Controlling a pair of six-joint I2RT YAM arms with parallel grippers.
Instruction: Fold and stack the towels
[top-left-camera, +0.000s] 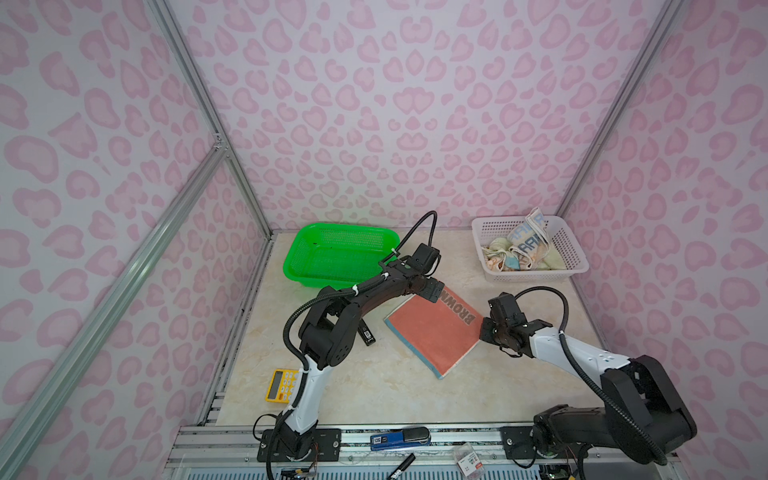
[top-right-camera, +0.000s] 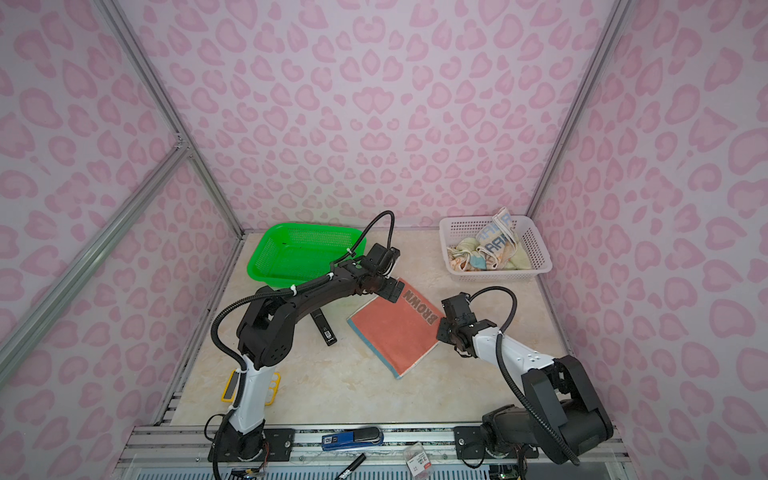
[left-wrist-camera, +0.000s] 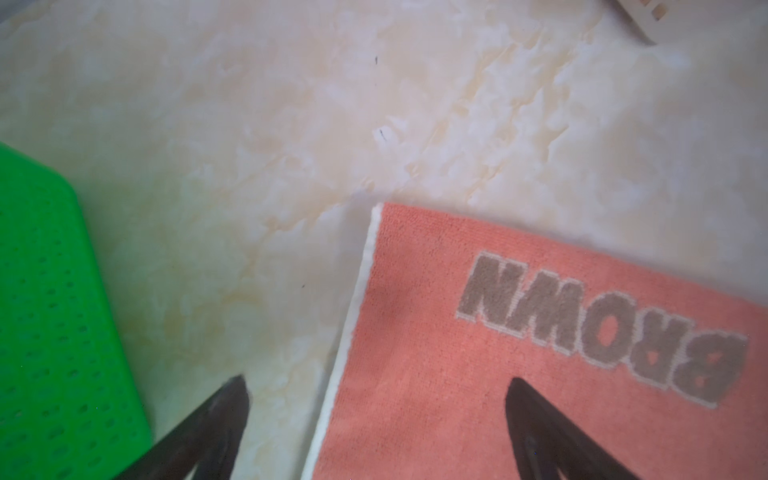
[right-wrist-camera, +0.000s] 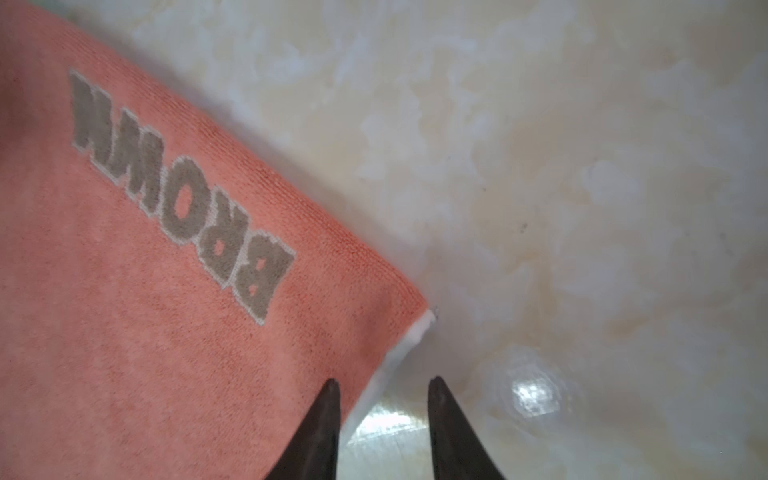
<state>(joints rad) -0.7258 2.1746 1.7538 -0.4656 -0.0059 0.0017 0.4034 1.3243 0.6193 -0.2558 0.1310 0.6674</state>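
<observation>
Tabletop (right-wrist-camera: 540, 166): towel (right-wrist-camera: 166, 332) edge beneath right pincer (right-wrist-camera: 384, 384)

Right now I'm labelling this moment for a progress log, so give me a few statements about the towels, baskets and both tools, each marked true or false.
1. The rust-red towel lies flat on the table, its BROWN lettering facing up. True.
2. The green basket holds towels. False: it looks empty; the crumpled towels sit in the white basket.
3. The left tool is wide open over the towel's edge. True.
4. The right tool is clamped on the towel. False: its fingers stand apart by the towel's corner, holding nothing.
</observation>
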